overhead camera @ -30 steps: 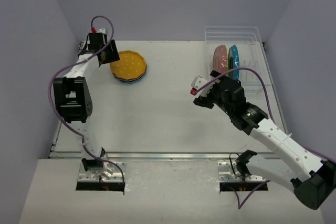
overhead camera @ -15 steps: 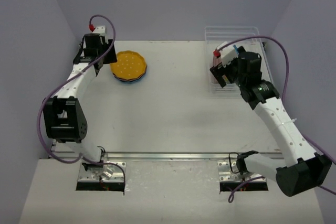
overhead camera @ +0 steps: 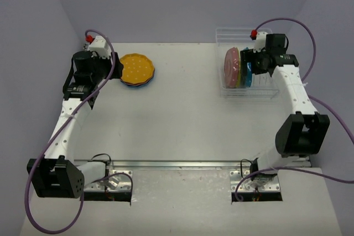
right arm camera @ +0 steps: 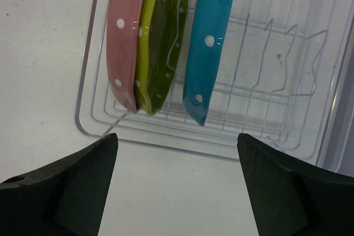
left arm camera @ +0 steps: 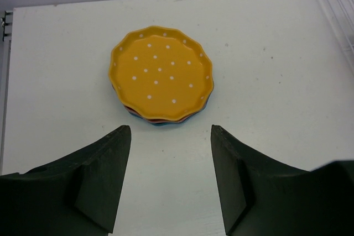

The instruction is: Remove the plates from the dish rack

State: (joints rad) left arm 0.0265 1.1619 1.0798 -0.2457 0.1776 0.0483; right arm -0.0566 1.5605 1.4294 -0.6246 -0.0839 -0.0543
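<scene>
Three plates stand on edge in the clear dish rack point(overhead camera: 260, 93) at the back right: pink point(overhead camera: 231, 64), yellow-green point(overhead camera: 239, 75) and blue point(overhead camera: 248, 74). In the right wrist view the pink point(right arm camera: 126, 37), yellow-green point(right arm camera: 163, 42) and blue point(right arm camera: 207, 42) plates stand in the rack point(right arm camera: 166, 146) just ahead of my open, empty right gripper point(right arm camera: 177, 136). The right gripper point(overhead camera: 252, 63) hovers at the rack. My left gripper point(overhead camera: 110, 66) is open and empty, just left of a flat stack topped by an orange-yellow plate point(overhead camera: 137, 68). The stack point(left arm camera: 160, 73) lies ahead of the left gripper point(left arm camera: 170, 131).
Purple walls close in the white table point(overhead camera: 177, 114) on the left, back and right. A metal rail point(overhead camera: 177, 164) runs along the table's near edge. The rack's right slots point(right arm camera: 276, 81) hold nothing.
My right arm has swung from the table's middle back to the rack. My left gripper has risen beside the plate stack, its arm stretching out.
</scene>
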